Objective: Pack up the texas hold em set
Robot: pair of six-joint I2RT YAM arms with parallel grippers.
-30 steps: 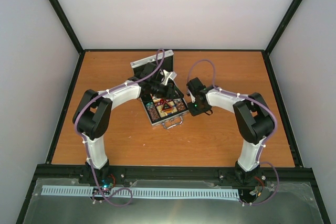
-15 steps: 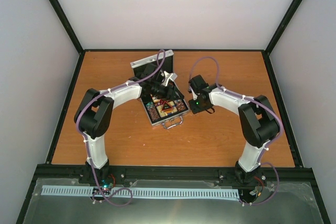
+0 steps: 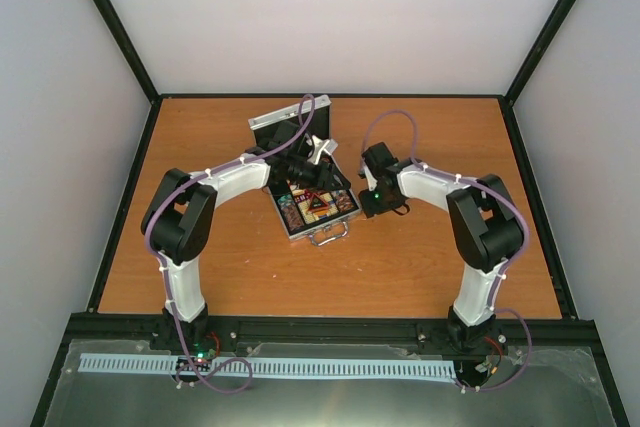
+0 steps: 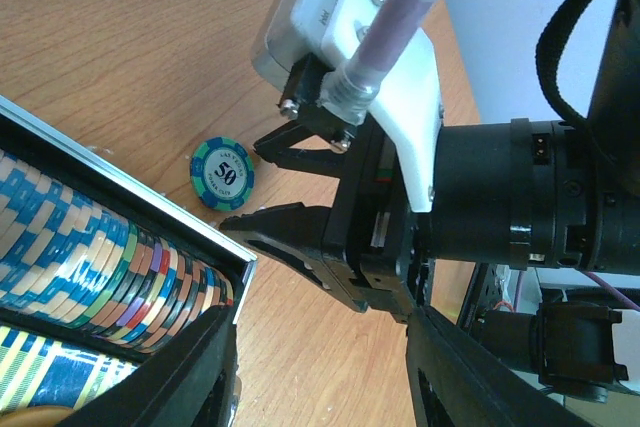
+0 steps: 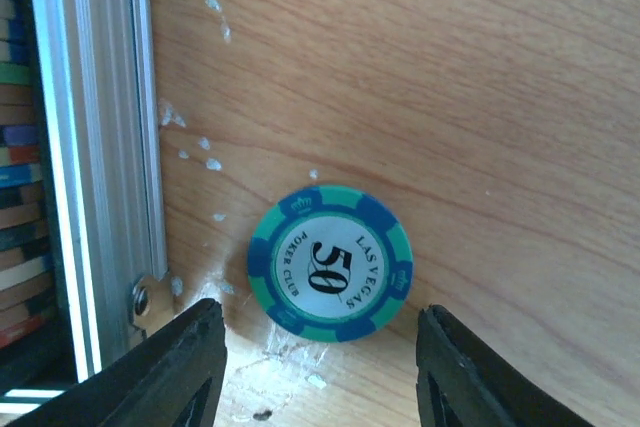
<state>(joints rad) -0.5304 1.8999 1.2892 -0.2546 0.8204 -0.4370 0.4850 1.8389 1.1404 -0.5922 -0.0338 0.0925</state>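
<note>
The chip [image 5: 330, 262], green and blue with a 50 on its face, lies flat on the table [image 5: 450, 97], centred between the jaws of my right gripper [image 5: 315, 332] and just below them. It is outside the case [image 3: 315, 209], just beside its metal rim, with a narrow strip of bare wood between the two.

My right jaws are spread, one finger on each side of the chip, and neither one touches it. The case sits open to the left of those jaws, with a row of chips [image 4: 120, 267] packed on edge inside the near wall.

My left gripper [image 4: 320, 357] hangs over that corner of the case. Its jaws are also parted and it holds nothing.

As I judge it, the step in hand is picking up this stray chip. A flat disc on wood gives little to grab, so I should come straight down until my fingers [image 5: 180, 367] reach the table. Then I should close evenly on opposite edges, so the chip is not pushed sideways or tipped.

The left finger has the least room. I should watch that it clears the rim and does not jam against it. Then I lift, carry the chip over the rim and set it down among the other chips.
</note>
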